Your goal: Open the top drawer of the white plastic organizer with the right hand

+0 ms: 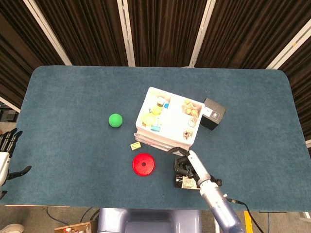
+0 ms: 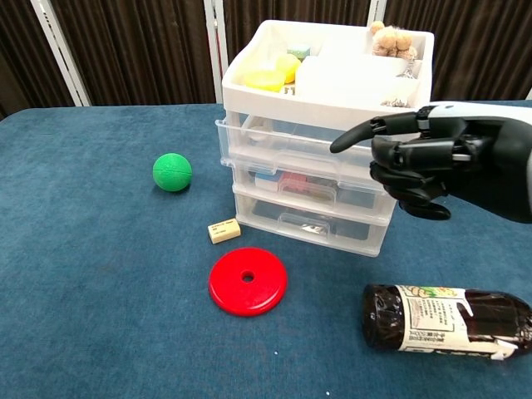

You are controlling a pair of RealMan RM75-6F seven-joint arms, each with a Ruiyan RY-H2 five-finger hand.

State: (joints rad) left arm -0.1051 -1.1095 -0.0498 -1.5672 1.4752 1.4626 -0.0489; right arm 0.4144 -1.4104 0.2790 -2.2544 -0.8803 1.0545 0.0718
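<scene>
Blue table: white organizer, top drawer barely out; right hand fingers curled, empty.

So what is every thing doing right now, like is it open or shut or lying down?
top drawer: slightly open
middle drawer: shut
bottom drawer: shut
top tray: open, holding small items
bottle: lying on its side
right hand: holds nothing, fingers curled
left hand: holds nothing, fingers apart
</scene>
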